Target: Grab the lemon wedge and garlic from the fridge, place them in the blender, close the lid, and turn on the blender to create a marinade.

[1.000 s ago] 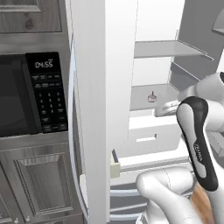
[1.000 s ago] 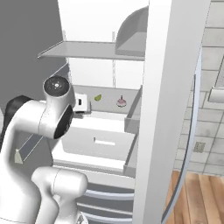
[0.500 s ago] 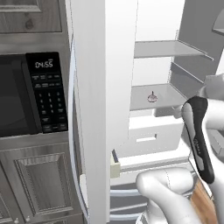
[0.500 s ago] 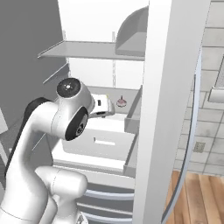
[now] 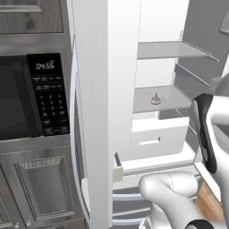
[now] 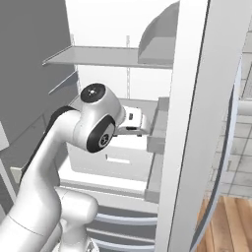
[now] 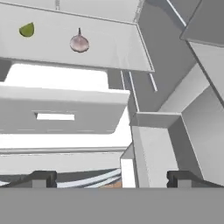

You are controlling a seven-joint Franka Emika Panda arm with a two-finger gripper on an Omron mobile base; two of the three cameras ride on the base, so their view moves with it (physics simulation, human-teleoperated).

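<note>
The fridge [image 5: 107, 89] stands open, pale inside. On its middle shelf [image 7: 109, 48] lie the green lemon wedge [image 7: 27, 29] and, to its right, the pinkish garlic [image 7: 79, 43], which also sits on the shelf in the left base view [image 5: 155, 99]. My gripper [image 7: 111, 179] is open and holds nothing. It is low in front of the drawer, well short of both items. In the right base view my white hand [image 6: 132, 120] reaches into the fridge [image 6: 113, 56] at shelf height. The blender and lid are out of view.
A white drawer [image 7: 57, 116] with a slot handle juts out under the shelf. Door bins [image 7: 159, 144] lie to the right of my hand. A black microwave [image 5: 44, 96] is set in the grey cabinets left of the fridge. An upper shelf [image 5: 172, 49] hangs above.
The arm has swung back and to the right. In the right base view the hand now covers the spot where the lemon wedge and garlic showed.
</note>
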